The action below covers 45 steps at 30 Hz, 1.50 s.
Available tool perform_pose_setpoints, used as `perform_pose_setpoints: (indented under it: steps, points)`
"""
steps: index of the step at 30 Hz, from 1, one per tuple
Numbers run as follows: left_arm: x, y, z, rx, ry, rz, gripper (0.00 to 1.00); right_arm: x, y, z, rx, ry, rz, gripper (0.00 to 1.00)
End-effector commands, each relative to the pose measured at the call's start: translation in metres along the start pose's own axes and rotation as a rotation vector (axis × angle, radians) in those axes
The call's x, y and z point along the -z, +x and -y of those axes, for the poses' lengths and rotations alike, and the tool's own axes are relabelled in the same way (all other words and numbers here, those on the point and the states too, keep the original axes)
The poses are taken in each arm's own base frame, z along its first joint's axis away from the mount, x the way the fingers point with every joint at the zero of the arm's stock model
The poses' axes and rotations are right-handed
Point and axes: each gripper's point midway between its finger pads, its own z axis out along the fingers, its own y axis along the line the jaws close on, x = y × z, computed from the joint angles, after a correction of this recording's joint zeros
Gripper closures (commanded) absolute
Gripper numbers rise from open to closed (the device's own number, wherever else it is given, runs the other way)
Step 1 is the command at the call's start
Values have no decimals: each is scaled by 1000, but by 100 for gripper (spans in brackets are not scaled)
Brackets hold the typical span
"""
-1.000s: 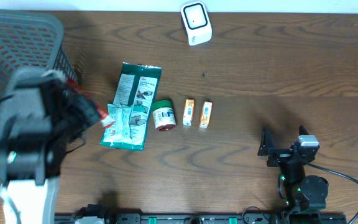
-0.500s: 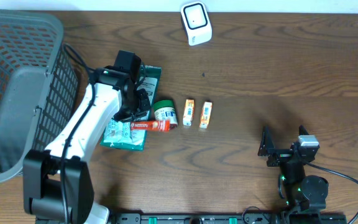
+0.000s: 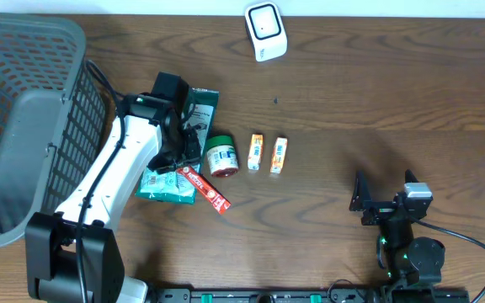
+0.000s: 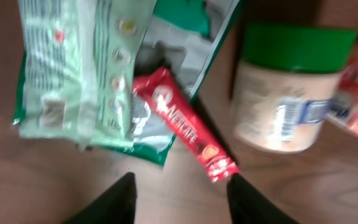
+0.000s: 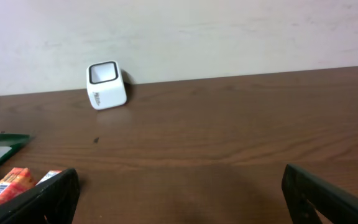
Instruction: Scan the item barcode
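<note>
Status: left gripper has its fingers apart with nothing between them, hovering just short of the red Nescafé stick. Stick lies flat and diagonal. Its upper end overlaps the lower edge of the dark green pouch; its lower end is on bare desk. Pale green pack sits on that pouch, just left of the stick. Green-lidded jar is on its side just right of the stick, not touching it as far as I can tell. Two small orange packets are next in the row, apart from each other.

White scanner sits at the far desk edge, well clear of the row, with open wood between. Grey mesh basket fills the left end, with the left arm close along its right wall.

Right gripper is spread wide and empty, at the near edge. Wide bare stretch between it and the packets.
</note>
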Motion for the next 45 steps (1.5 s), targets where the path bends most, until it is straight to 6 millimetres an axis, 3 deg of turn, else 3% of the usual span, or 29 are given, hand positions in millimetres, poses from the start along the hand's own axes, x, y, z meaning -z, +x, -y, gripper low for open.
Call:
perform_pose_setpoints:
  steps: [1,8,11,14,21,25,33,35,36,37,45]
  points:
    - [6,-2,-13,-10,-63,30,50,0,1,-2,-14,-11,-2,1]
    - [7,-9,-20,-5,-107,66,49,0,1,-2,-14,-10,-2,1]
    - [13,-22,-38,18,-176,121,49,0,1,-2,-14,-11,-2,1]
    - [23,-35,-72,100,-250,167,48,0,1,-2,-14,-11,-2,1]
    - [27,-41,-105,208,-260,163,48,0,1,-2,-14,-11,-2,1]
    - [28,-47,-108,223,-254,182,40,0,1,-2,-14,-11,-2,1]
    - [29,-60,-104,223,-233,236,34,0,1,-2,-14,-11,-2,1]
    - [30,-62,-103,224,-230,242,17,0,1,-2,-14,-11,-2,1]
    - [30,-62,-104,223,-231,242,16,0,1,-2,-14,-11,-2,1]
    - [30,-62,-104,223,-231,242,9,0,1,-2,-14,-11,-2,1]
    - [30,-62,-104,223,-231,242,9,0,1,-2,-14,-11,-2,1]
